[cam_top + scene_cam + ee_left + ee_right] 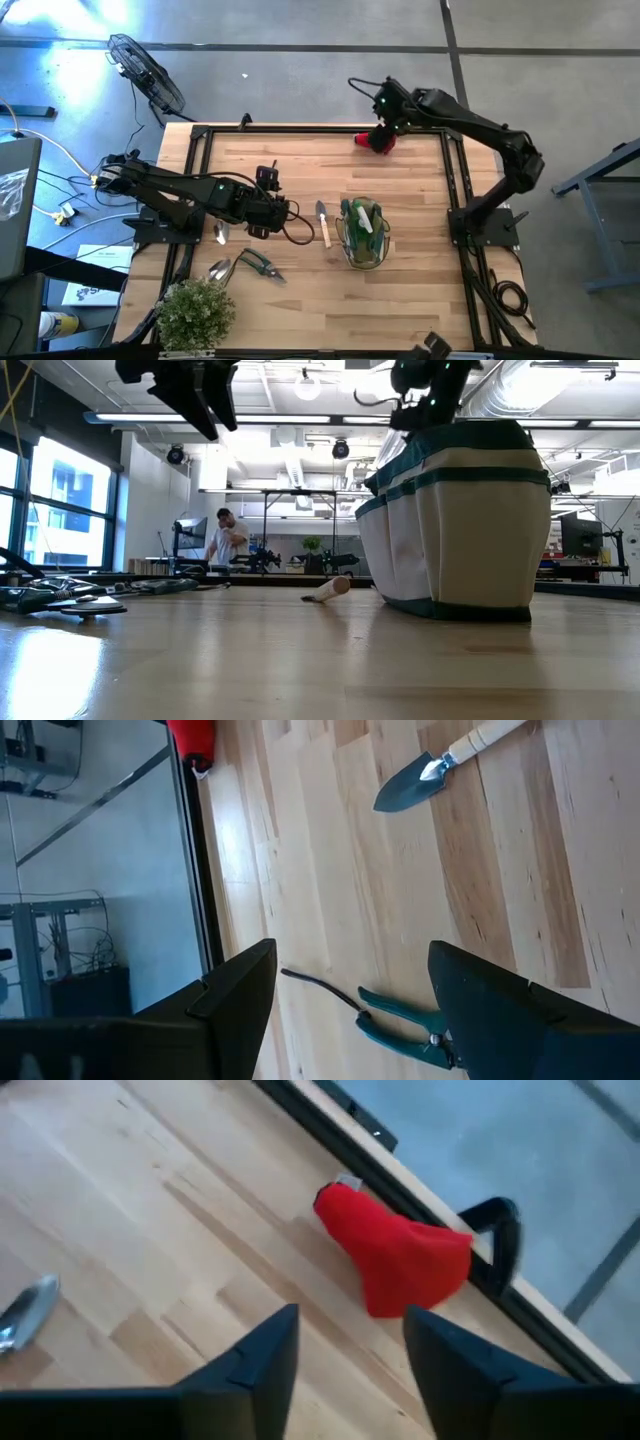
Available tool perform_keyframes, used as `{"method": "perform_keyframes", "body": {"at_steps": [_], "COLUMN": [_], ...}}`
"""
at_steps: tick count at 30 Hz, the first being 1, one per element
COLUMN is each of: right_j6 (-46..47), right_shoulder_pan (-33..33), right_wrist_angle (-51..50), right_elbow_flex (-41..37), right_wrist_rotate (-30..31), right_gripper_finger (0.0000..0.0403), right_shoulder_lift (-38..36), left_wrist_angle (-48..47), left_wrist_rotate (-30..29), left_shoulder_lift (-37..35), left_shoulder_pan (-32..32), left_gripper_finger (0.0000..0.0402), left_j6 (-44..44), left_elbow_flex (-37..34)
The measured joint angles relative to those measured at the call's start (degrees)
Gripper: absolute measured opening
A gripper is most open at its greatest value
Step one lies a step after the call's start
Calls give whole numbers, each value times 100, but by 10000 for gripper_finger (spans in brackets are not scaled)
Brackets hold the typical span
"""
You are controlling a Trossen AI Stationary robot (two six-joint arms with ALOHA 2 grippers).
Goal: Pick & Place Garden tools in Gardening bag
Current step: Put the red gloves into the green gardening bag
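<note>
The cream, green-trimmed gardening bag (362,235) (470,520) stands upright on its base at mid-table, with green tools sticking out of its mouth. My left gripper (270,212) (350,990) hangs open above the table, left of the bag. Green-handled pruners (405,1025) lie under it and a wooden-handled trowel (322,222) (430,775) lies flat just beyond. My right gripper (385,118) (350,1340) is open above a red piece (378,140) (400,1260), which lies at the table's far edge. Two silver scoops (220,270) lie near the front left.
A bushy potted plant (195,312) stands at the table's near left corner. A black frame rail (420,1190) runs along the far edge just behind the red piece. Bare wood lies right of the bag. A person stands far off in the room (228,540).
</note>
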Motion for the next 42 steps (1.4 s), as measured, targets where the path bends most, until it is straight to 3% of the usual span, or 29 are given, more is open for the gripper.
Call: {"method": "perform_keyframes", "body": {"at_steps": [5,11,17,26,37,42], "right_j6": [613,1461,1475,1521,1521,1521], "right_shoulder_pan": [-384,-841,-1091,-1044,-1010,-1007], "right_wrist_angle": [323,372,406,764,762,731], "right_elbow_flex": [0,-2,-2,-2,0,13], "right_wrist_rotate": [-140,-301,-589,-519,-232,-188], "right_gripper_finger": [223,230,230,230,230,230], "right_shoulder_lift": [402,1013,1496,1972,2442,2782], "left_wrist_angle": [132,315,309,445,1375,1555], "left_wrist_rotate": [154,288,340,345,237,153], "left_shoulder_lift": [19,20,20,20,20,20], "left_shoulder_pan": [0,0,0,0,0,0], "left_gripper_finger": [253,253,253,253,253,253], "left_j6": [11,139,170,192,968,1026], "left_elbow_flex": [0,0,0,-18,-1107,-1213]}}
